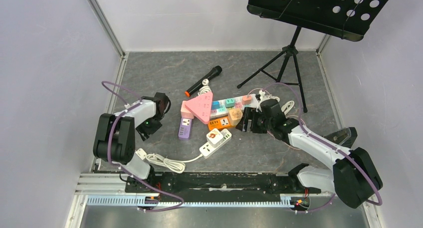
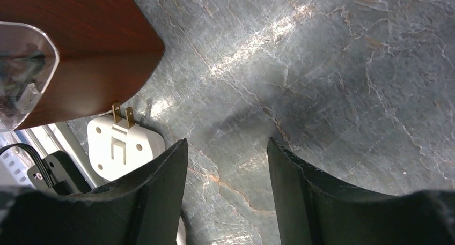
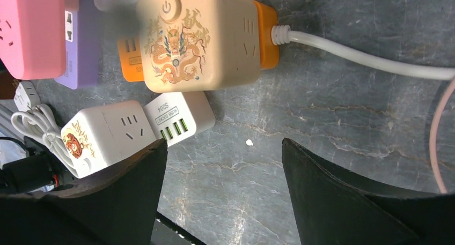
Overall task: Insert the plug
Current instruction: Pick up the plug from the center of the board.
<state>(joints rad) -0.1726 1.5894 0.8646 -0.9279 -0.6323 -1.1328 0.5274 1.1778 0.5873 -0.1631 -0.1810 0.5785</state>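
Plug [image 2: 120,144] is found lying flat on the grey marble-look tabletop [image 1: 164,73], close to the left arm's base, white body with two brass prongs that are pointed away from the wrist camera. It's seen just to the side of the left fingers [image 2: 161,197], not between them, and it isn't touched by them as far as can be told. Those fingers are spread moderately apart and only bare tabletop is framed between them, so nothing is held. The plug's white cord [image 1: 167,163] is bundled in a loose coil near the front edge and is run over to a small white power strip [image 1: 215,140], which is parked well apart from the plug, toward the middle. Behind that strip a whole pile of sockets is clustered: a pink triangular one [image 1: 201,107], a purple one [image 1: 185,128] and an orange one [image 1: 219,122], all packed closely together. The right fingers [image 3: 123,202] are held wide and empty too, aimed low at the pile, with a beige cube socket [image 3: 198,41] printed with a dragon seen straight ahead of them and the white strip off to one side. Further back a black microphone [image 1: 203,81] is laid on the tabletop, and a black music stand [image 1: 319,8] is stood at the rear right.
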